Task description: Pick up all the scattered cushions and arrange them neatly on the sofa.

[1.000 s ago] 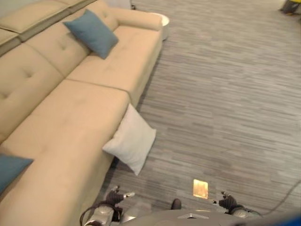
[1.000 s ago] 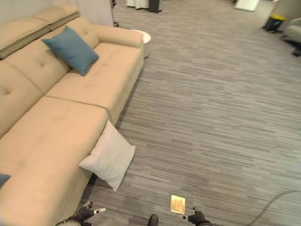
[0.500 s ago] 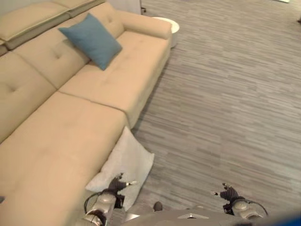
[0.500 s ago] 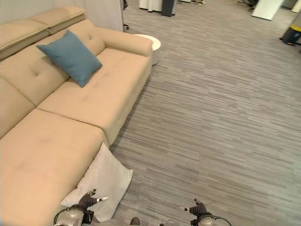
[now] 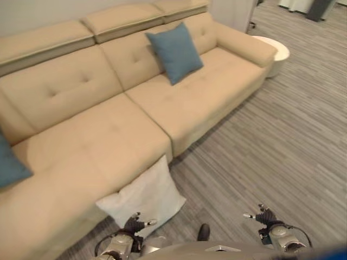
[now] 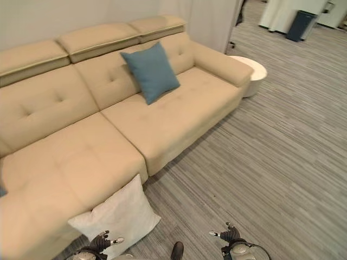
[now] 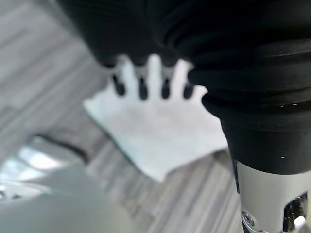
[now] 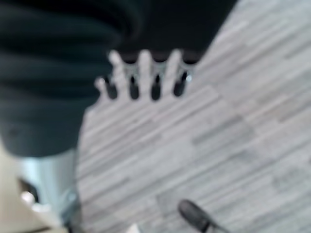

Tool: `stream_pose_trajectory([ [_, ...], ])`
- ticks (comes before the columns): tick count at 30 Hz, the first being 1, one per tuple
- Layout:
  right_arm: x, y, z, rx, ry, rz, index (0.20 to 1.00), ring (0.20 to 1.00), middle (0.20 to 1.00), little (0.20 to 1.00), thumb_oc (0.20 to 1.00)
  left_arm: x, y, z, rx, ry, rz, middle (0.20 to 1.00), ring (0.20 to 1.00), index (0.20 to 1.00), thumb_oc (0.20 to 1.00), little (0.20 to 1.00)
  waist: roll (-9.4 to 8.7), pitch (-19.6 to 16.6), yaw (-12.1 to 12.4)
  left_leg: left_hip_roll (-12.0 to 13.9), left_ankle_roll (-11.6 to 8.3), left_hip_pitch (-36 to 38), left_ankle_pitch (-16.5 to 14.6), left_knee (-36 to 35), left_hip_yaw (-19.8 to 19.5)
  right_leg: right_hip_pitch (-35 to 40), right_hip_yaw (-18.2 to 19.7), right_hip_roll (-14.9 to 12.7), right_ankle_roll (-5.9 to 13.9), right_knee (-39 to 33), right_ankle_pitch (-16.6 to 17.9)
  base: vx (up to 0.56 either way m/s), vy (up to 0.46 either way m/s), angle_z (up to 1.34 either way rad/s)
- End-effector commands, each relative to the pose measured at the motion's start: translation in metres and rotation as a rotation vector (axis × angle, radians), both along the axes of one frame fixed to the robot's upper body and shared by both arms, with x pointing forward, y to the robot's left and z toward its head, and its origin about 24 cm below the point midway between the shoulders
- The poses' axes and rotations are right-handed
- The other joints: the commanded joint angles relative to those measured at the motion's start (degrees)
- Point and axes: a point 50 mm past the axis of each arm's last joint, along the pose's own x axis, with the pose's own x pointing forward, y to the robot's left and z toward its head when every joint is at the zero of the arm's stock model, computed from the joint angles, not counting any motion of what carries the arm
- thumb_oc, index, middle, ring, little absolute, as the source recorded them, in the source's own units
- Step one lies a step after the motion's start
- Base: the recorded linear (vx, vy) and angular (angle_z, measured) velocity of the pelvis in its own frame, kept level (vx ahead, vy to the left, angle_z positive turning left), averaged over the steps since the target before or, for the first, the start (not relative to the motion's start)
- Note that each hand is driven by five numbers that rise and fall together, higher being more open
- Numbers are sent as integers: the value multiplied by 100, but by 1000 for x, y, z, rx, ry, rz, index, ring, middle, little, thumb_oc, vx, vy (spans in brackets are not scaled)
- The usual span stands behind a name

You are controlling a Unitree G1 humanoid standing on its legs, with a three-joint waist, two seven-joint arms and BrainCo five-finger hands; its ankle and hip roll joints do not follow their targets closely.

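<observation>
Your left hand [image 5: 132,225] hovers, fingers [image 7: 142,86] relaxed and empty, white cushion [image 5: 143,196] just beyond them, propped against the sofa [image 5: 108,135].

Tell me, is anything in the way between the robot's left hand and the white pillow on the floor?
Nothing visible is. The left hand hangs open just above the white cushion, which leans against the sofa.

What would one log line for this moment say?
white cushion: on floor against sofa | left hand: open, empty | right hand: open, empty
</observation>
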Motion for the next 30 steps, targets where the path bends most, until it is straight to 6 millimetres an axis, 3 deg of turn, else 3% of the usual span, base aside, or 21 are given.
stream_pose_trajectory([
  [1, -3, -18, 5, -37, -27, -54, 1000, 1000, 1000, 1000, 1000, 21, -5, 6, 3, -59, -43, 1000, 1000, 1000, 1000, 1000, 80, 53, -100, 42, -132, -363, 956, -880, 360, 263, -177, -212, 946, 466, -499, -86, -38, 47],
  [2, -4, -19, 5, -39, -31, -56, 1000, 1000, 1000, 1000, 1000, 19, -6, 5, 2, -50, -59, 1000, 1000, 1000, 1000, 1000, 58, 141, -226, 142, -79, -516, 934, -688, 1303, 344, -489, -294, 963, 412, -486, -87, -16, 51],
  [3, -3, -20, 6, -40, -37, -60, 1000, 1000, 1000, 1000, 1000, 20, -7, 5, 1, -50, -66, 1000, 1000, 1000, 1000, 1000, 45, 151, -301, 213, -60, -547, 878, -595, 1780, 340, -619, -343, 968, 390, -467, -86, 16, 97],
  [5, -1, -18, 6, -33, -45, -66, 1000, 1000, 1000, 1000, 1000, 22, -9, 6, -2, -57, -76, 1000, 1000, 1000, 1000, 1000, 34, 145, -428, 329, -66, -460, 753, -498, 2449, 356, -849, -416, 966, 334, -436, -36, 50, 151],
  [6, -1, -18, 6, -33, -45, -66, 1000, 1000, 1000, 1000, 1000, 22, -9, 6, -2, -57, -76, 1000, 1000, 1000, 1000, 1000, 28, 131, -439, 320, -62, -479, 770, -506, 2441, 338, -858, -425, 968, 334, -431, -16, 63, 145],
  [8, -7, -17, 4, -20, -26, -81, 1000, 1000, 1000, 1000, 1000, 20, -9, 5, -9, -52, -88, 1000, 1000, 1000, 1000, 1000, 100, 43, -561, 478, -81, -192, 720, -808, 2928, 430, -1163, -494, 986, 337, -469, 49, 159, 61],
  [14, -5, -12, 2, -10, -19, -61, 1000, 1000, 1000, 1000, 1000, 9, -7, 2, -10, -13, -82, 1000, 1000, 1000, 1000, 1000, 211, -23, -487, 253, 68, 32, 717, -1208, 2692, 507, -1168, -664, 1096, 651, -528, 72, 185, 40],
  [18, 3, -8, 4, -1, -38, -37, 1000, 1000, 1000, 1000, 1000, 10, -3, 3, -4, -25, -71, 1000, 1000, 1000, 1000, 1000, 309, 32, -404, 108, 245, 164, 689, -1328, 2501, 309, -1107, -915, 1118, 1329, -579, 21, 164, -1],
  [20, 6, -4, 4, 10, -46, -29, 1000, 1000, 1000, 1000, 1000, 12, 2, 4, 9, -26, -72, 1000, 1000, 1000, 1000, 1000, 333, 53, -446, 63, 293, 145, 716, -1312, 2306, 167, -808, -919, 1129, 1625, -573, 38, 79, 17],
  [21, 7, -1, 4, 19, -45, -18, 1000, 1000, 1000, 1000, 1000, 11, 3, 5, 10, -26, -73, 1000, 1000, 1000, 1000, 1000, 341, 78, -526, 42, 315, 205, 707, -1334, 2148, -4, -132, -720, 1172, 1749, -544, 70, 28, 47],
  [23, 8, -1, 4, 19, -44, -8, 1000, 1000, 1000, 1000, 1000, 11, 3, 5, 7, -32, -71, 1000, 1000, 1000, 1000, 1000, 346, 64, -620, -10, 299, 228, 714, -1338, 1920, -138, 720, -366, 1145, 1330, -577, 101, -15, 68],
  [24, 8, -1, 4, 18, -41, -7, 1000, 1000, 1000, 1000, 1000, 11, 4, 5, 7, -36, -64, 1000, 1000, 1000, 1000, 1000, 327, 64, -579, -21, 271, 222, 717, -1330, 1878, -109, 706, -411, 1152, 1153, -475, 83, -59, 92],
  [27, 9, 0, 4, 17, -41, 1, 1000, 1000, 1000, 1000, 1000, 9, 6, 5, 13, -27, -55, 1000, 1000, 1000, 1000, 1000, 322, 84, -640, -51, 269, 220, 686, -1246, 1622, -374, 1154, -290, 1185, 1123, -361, 72, -60, 44],
  [30, 4, 0, 2, 12, -25, 13, 1000, 1000, 1000, 1000, 1000, 5, 7, 3, 14, -21, -36, 1000, 1000, 1000, 1000, 1000, 247, 40, -570, -36, 193, 234, 667, -1214, 1535, -71, 884, -388, 1204, 744, -351, 58, -114, 39],
])
